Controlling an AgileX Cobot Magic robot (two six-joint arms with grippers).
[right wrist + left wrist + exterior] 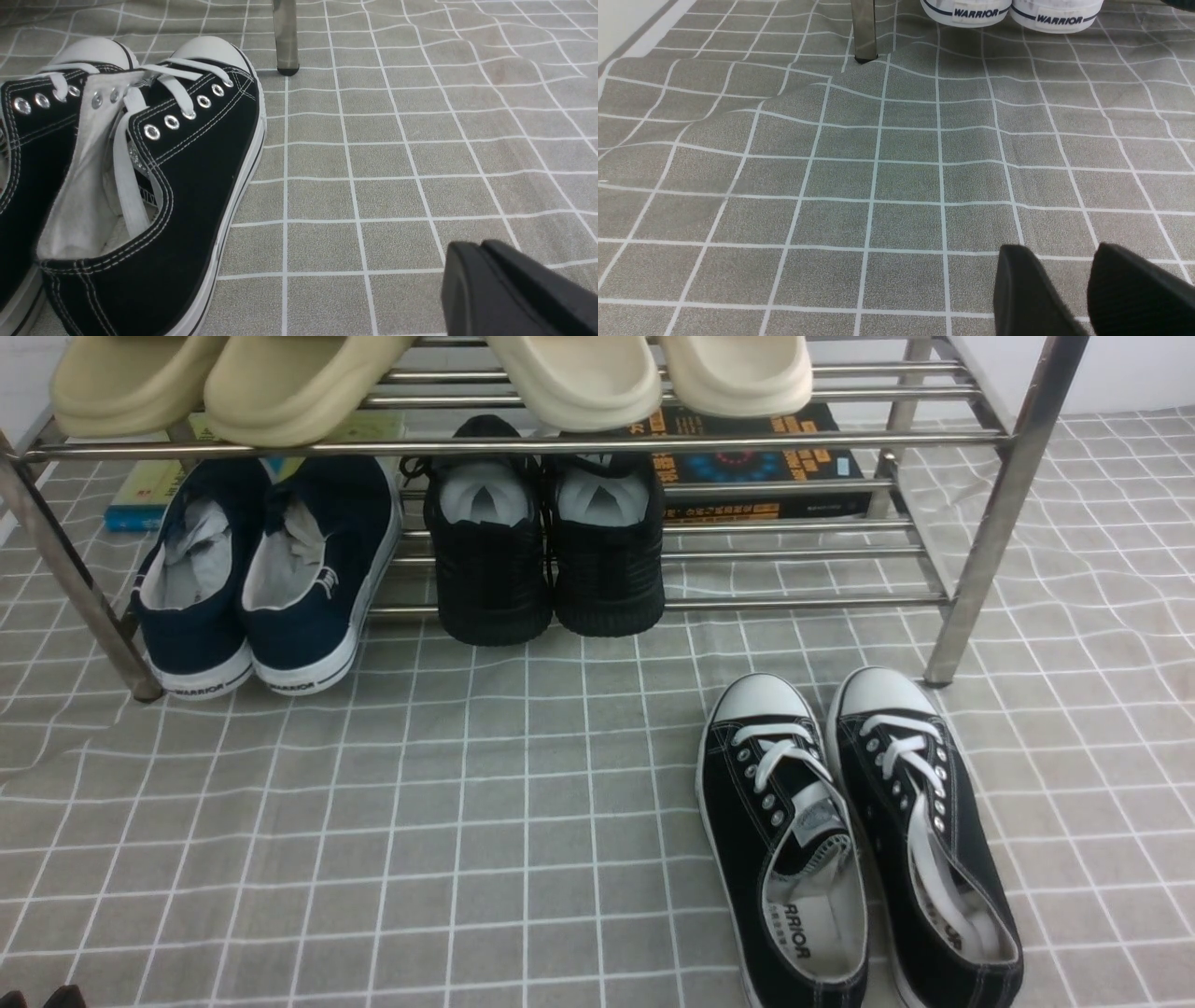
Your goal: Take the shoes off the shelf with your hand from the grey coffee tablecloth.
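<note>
- The grey coffee tablecloth (878,177) fills the view, its white grid rippled around a steel shelf leg (864,30) at 12 o'clock.
- Two white shoe heels (1011,11) marked WARRIOR sit side by side at 1 o'clock.
- The left gripper (1064,280) shows at 5 o'clock, its two black fingers (1022,289) standing apart with cloth visible between them.

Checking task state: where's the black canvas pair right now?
In the front view, the shoes lie side by side on the grey coffee tablecloth, right of centre, just before the shelf and its front right leg.

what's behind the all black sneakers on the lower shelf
A dark book with orange lettering lies behind and to the right of the all-black sneakers. Directly behind them, the sneakers and upper rail hide everything.
</note>
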